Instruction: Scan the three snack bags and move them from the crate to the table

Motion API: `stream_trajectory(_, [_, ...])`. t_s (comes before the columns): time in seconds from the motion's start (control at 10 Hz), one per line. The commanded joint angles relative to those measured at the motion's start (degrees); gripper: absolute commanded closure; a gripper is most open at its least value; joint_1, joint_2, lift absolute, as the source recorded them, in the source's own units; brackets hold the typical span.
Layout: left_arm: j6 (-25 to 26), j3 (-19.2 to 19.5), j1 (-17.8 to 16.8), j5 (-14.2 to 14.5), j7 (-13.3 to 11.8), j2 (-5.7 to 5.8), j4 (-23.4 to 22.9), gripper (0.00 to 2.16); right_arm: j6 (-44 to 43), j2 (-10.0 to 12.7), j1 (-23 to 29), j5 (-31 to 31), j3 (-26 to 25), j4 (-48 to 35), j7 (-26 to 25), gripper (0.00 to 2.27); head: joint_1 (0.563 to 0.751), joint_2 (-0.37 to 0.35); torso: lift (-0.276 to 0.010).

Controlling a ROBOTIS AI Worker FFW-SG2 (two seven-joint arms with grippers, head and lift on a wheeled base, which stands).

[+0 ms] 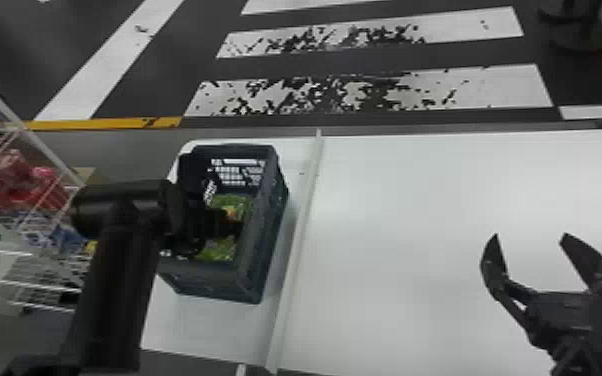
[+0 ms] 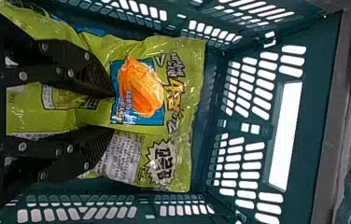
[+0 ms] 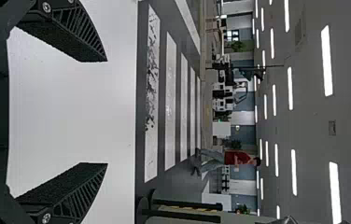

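Pinching suits the soft packet here: the green snack bag (image 2: 183, 93) lies inside the crate (image 1: 265, 250), its printed face upward, and the left gripper (image 2: 113, 113) has its fingers drawn fairly narrow on a puckered fold of it. The arm reaches in over the walls, I suppose, because the crate is deep and leaves little room for a sideways grasp. A bit of blue print (image 2: 92, 31) shows on the green; how many bags lie in there I cannot tell.

The crate stands on the white counter (image 1: 415, 225), left of a raised strip (image 1: 297, 240) — close to the left arm, sensibly enough. Over the right part waits the right gripper (image 1: 530, 235), fingers wide and holding nothing, perhaps kept back so the lift has space. Beyond the crate, on the robot's left, a wire rack (image 1: 40, 147) holds red packets (image 1: 7, 180) — stock, by the look of it.
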Motion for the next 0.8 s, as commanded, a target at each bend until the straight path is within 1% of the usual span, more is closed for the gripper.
stream_trajectory(0.0, [-0.4, 0.7, 1.3, 0.1, 0.2, -0.06, -1.5, 2.13, -2.4, 0.1, 0.8, 0.2, 0.4, -0.3, -0.3, 0.09, 0.695, 0.242, -0.062])
stream_trajectory(0.3, [-1.1, 4.8, 7.7, 2.3, 1.3, -0.41, -13.6, 2.14, -2.4, 0.3, 2.1, 0.6, 0.9, -1.5, -0.5, 0.09, 0.695, 0.261, -0.062])
stream_trajectory(0.4, [-1.1, 5.4, 9.7, 2.5, 2.1, -0.76, -17.6, 2.14, -2.4, 0.3, 2.4, 0.7, 0.9, -2.1, -0.6, 0.09, 0.695, 0.264, -0.062])
stream_trajectory(0.5, [-1.1, 5.8, 11.3, 2.4, 2.7, -0.85, -21.1, 2.14, -2.4, 0.2, 2.8, 0.9, 0.9, -2.4, -0.7, 0.09, 0.695, 0.268, -0.062])
stream_trajectory(0.6, [-1.0, 6.5, 12.5, 2.4, 2.7, -1.29, -23.8, 2.14, -2.4, 0.2, 2.9, 1.0, 1.0, -2.5, -0.9, 0.09, 0.695, 0.270, -0.062])
stream_trajectory(0.7, [-1.0, 6.8, 13.9, 2.6, 3.4, -1.64, -27.0, 2.14, -2.6, 0.2, 3.1, 1.0, 1.0, -2.7, -0.9, 0.09, 0.695, 0.270, -0.062])
